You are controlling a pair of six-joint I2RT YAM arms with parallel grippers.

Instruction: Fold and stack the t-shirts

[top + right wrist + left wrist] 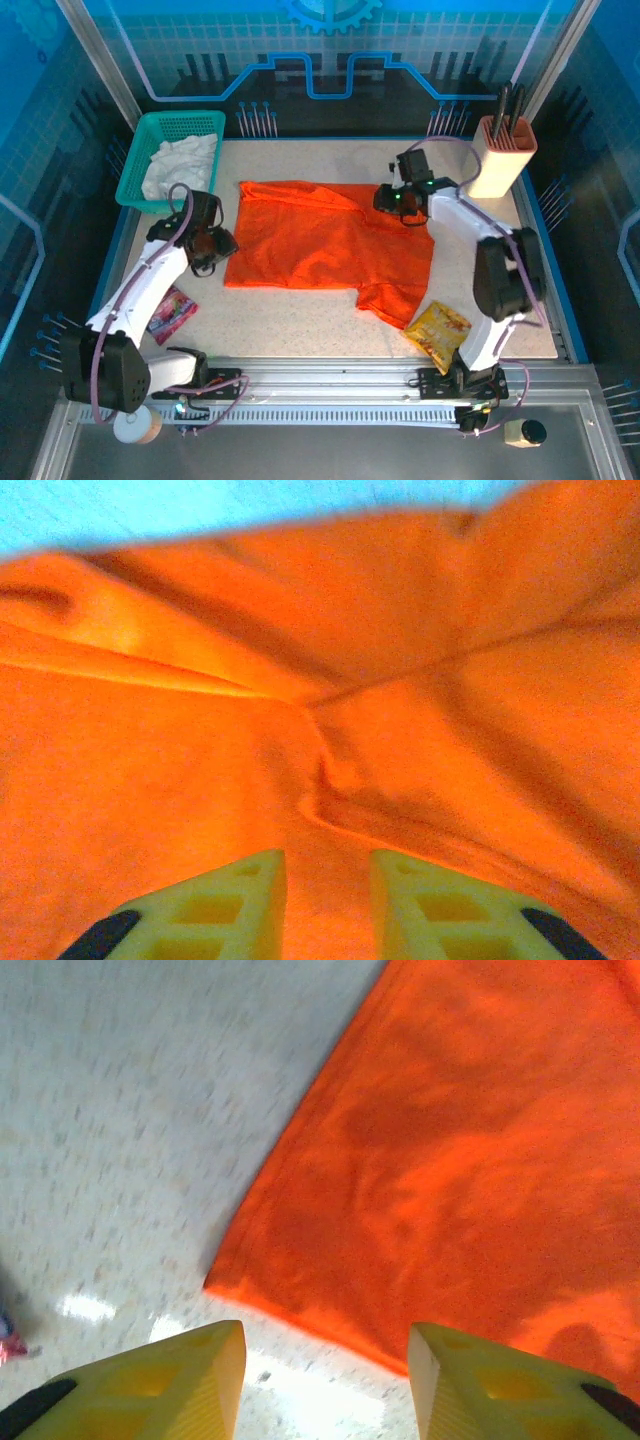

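The counter is carrying the orange t-shirt, which is lying spread almost flat across its middle, one sleeve pointing toward the near edge. Judging by its ripples and the soft ridges in the right wrist view, the cloth is thin, light and limp. It is likely to sag and drag rather than hold any shape, so it wants lifting at two points at once, by hem corners or shoulder seams, where the doubled edge is giving a firmer bite. A pinch in the open middle would probably only bunch it.

The white t-shirt is sitting crumpled in the green basket at the far left corner. It looks equally soft and will need shaking out before any fold.

The left arm is reaching forward along the left side, bent at the elbow. The right arm is stretching up the right side and turning inward over the shirt's far right shoulder area.

The left tool is hovering well above the counter, just left of the shirt's near left hem corner, with its fingers standing well apart, nothing between them. The right tool is pointing down at a creased fold, its fingers narrowly parted and not clamping the cloth.
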